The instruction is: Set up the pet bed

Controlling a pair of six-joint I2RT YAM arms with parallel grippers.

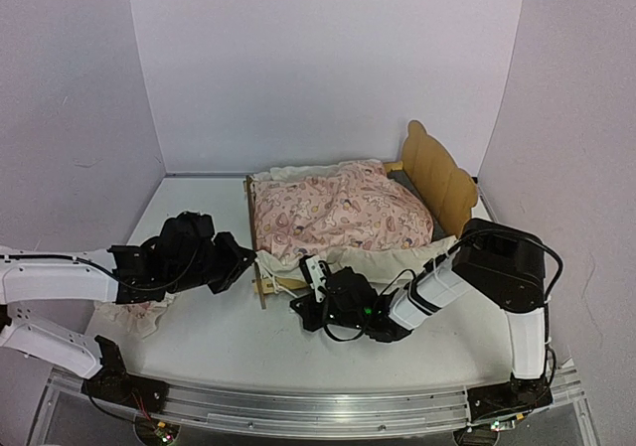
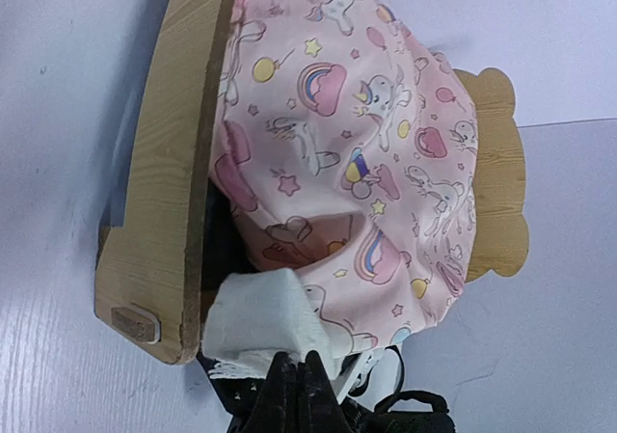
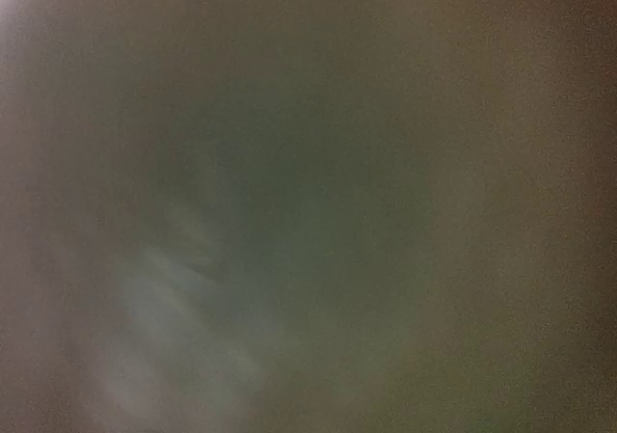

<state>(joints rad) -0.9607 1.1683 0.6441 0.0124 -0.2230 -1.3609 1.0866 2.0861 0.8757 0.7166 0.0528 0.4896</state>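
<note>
The pet bed (image 1: 260, 289) stands mid-table, its wavy headboard (image 1: 437, 173) to the right and its footboard (image 2: 164, 163) to the left. A pink patterned blanket (image 1: 338, 213) lies heaped over it and hides the mattress. My left gripper (image 2: 297, 361) is shut on the blanket's white ruffled corner (image 2: 260, 317) by the footboard's near end. My right gripper (image 1: 314, 275) is shut at the blanket's near ruffled edge, low beside the side rail. Its own view is a dark blur with cloth against the lens.
A small pink ruffled pillow (image 1: 134, 317) lies on the table under my left arm. White walls close in the back and both sides. The metal base rail (image 1: 298, 406) runs along the near edge.
</note>
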